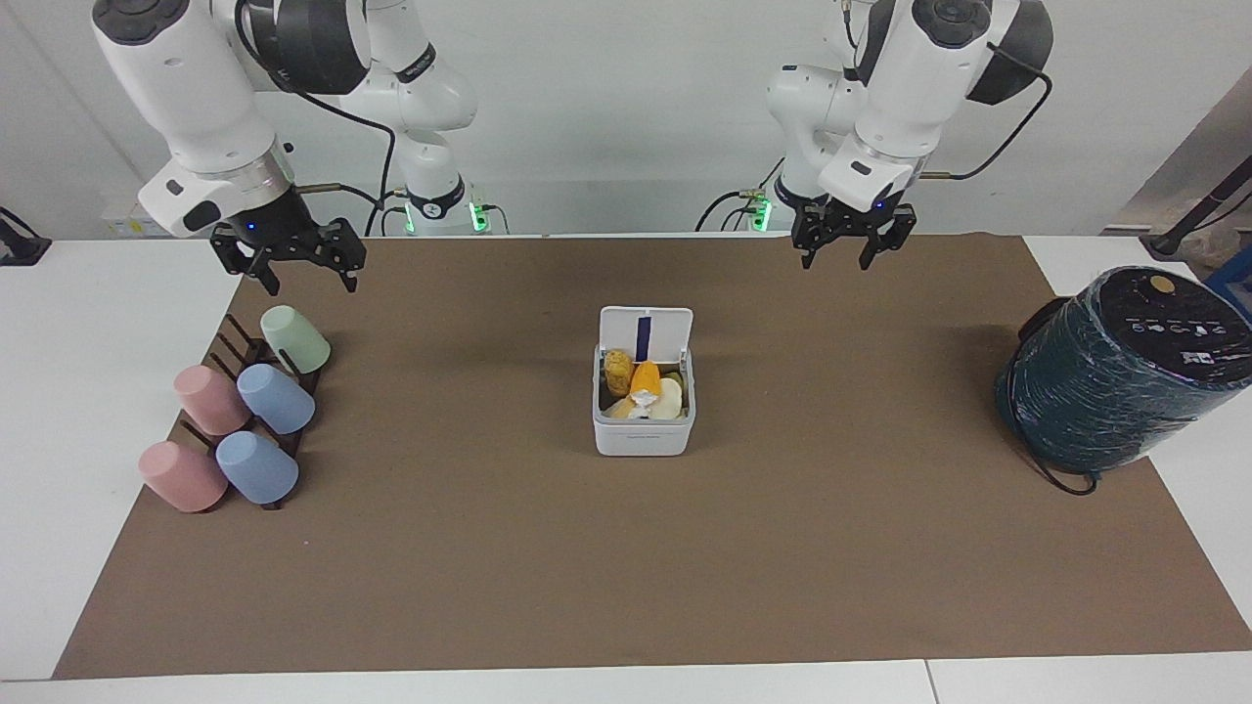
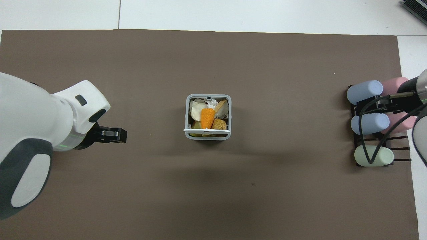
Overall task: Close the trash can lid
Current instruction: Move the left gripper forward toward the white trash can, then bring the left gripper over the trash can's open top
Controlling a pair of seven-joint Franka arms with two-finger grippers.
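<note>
Lid [image 1: 646, 332] upright on trash can [image 1: 644, 430]; left end effector [image 1: 847, 252] and right end effector [image 1: 299, 271] both spread, aloft.

Five cups [image 1: 277, 399], one trash can [image 1: 644, 430], one dark cylinder [image 1: 1115, 376].

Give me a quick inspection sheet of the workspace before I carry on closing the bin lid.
Surface: brown mat on a white table.
Job's things: trash can mid-mat, full of food scraps; lid upright, open, hinged on the robots' side.
Clutter: five cups on a dark rack at the right arm's end; dark green wrapped cylinder at the left arm's end.
Grippers: left gripper open, empty, raised over the mat between bin and cylinder; right gripper open, waiting above the rack.
Cables: black cord at the cylinder's base.
Surroundings: white wall, arm bases with green lights.
</note>
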